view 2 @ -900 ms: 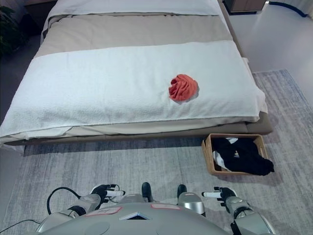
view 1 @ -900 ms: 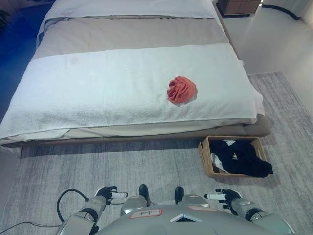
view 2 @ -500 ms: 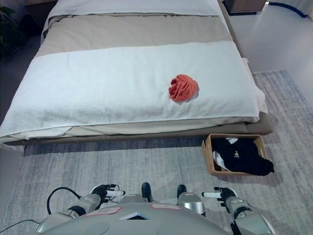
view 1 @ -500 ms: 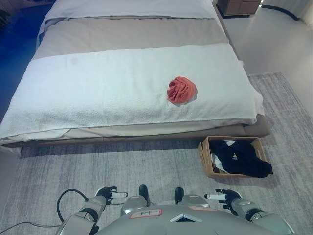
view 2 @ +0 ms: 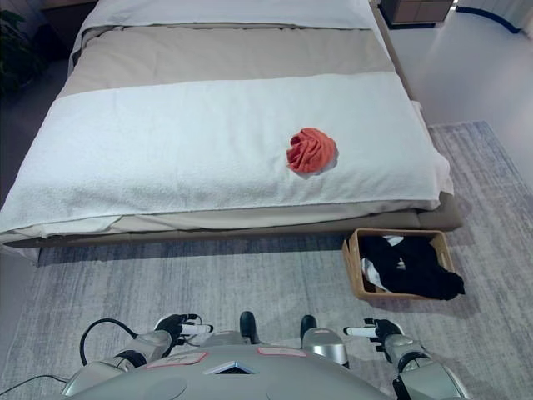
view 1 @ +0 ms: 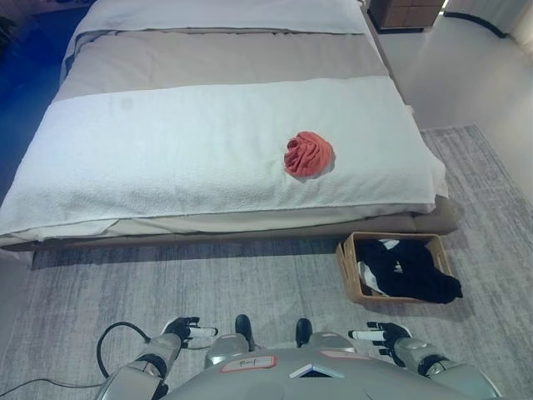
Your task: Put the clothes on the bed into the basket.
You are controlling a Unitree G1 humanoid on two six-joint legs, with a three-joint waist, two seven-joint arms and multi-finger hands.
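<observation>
a: clothes on the bed (view 1: 208, 142): one crumpled red garment (view 1: 308, 154) is seen right of centre, untouched.
b: and the basket (view 1: 351, 275)?
a: on the floor, near right, dark clothing (view 1: 408, 268) inside.
b: any change?
a: none beyond a slight view shift. left hand (view 1: 185, 330) and right hand (view 1: 381, 337) are held low, fingers relaxed, empty.

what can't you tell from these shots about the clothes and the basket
- Red garment on the bed: bunched up, its type is unreadable in both views.
- Basket: the dark clothes hide its bottom.
- Left hand and right hand: low at the frame's bottom, but the fingers can be seen, open and empty.
</observation>
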